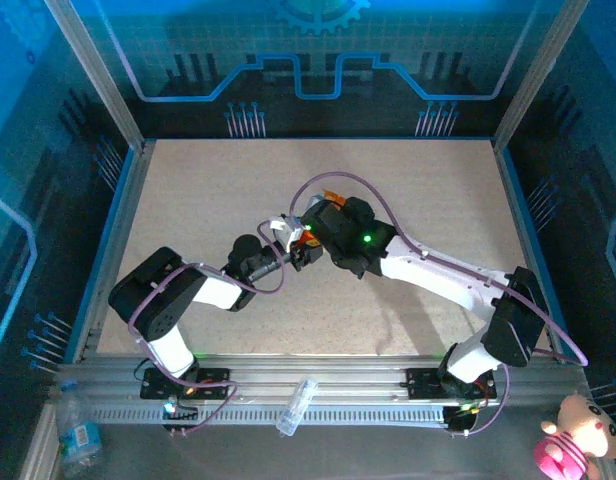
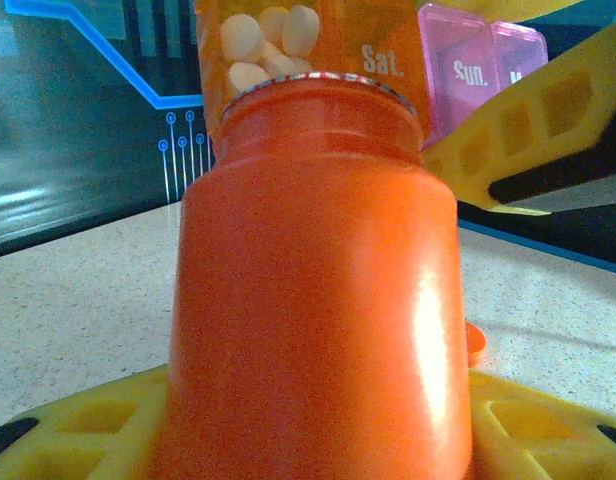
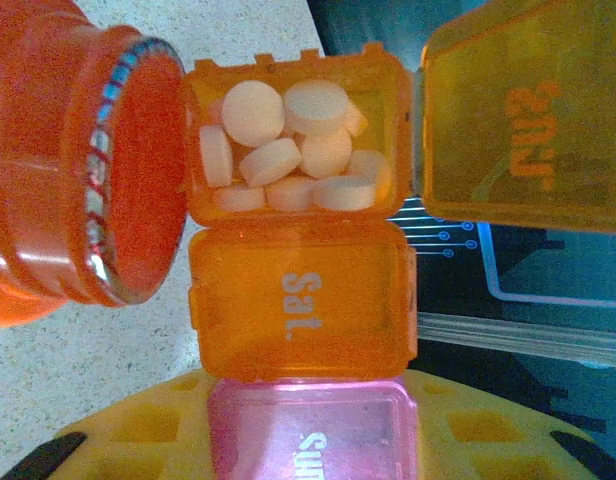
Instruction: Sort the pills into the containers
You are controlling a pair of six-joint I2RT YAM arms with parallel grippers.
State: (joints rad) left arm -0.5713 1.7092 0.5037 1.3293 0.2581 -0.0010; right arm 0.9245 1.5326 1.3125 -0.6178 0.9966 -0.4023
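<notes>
My right gripper (image 3: 308,445) is shut on the containers (image 3: 298,300), a joined strip with an orange "Sat." compartment and a pink "Sun." one (image 3: 308,430). The end orange compartment stands open with its lid (image 3: 528,120) swung aside, and several white round pills (image 3: 288,150) lie in it. My left gripper (image 2: 318,430) is shut on an orange pill bottle (image 2: 318,280). The bottle's open mouth (image 3: 138,170) rests against the rim of the open compartment. The inside of the bottle that I see holds no pills. Both grippers (image 1: 296,248) (image 1: 310,222) meet above the middle of the table.
The tan table (image 1: 238,180) has blue walls and metal posts around it. A small orange round piece (image 2: 475,345) lies on the table behind the bottle. A clear vial (image 1: 296,405) lies on the front rail, with a plush toy (image 1: 578,440) at the far right.
</notes>
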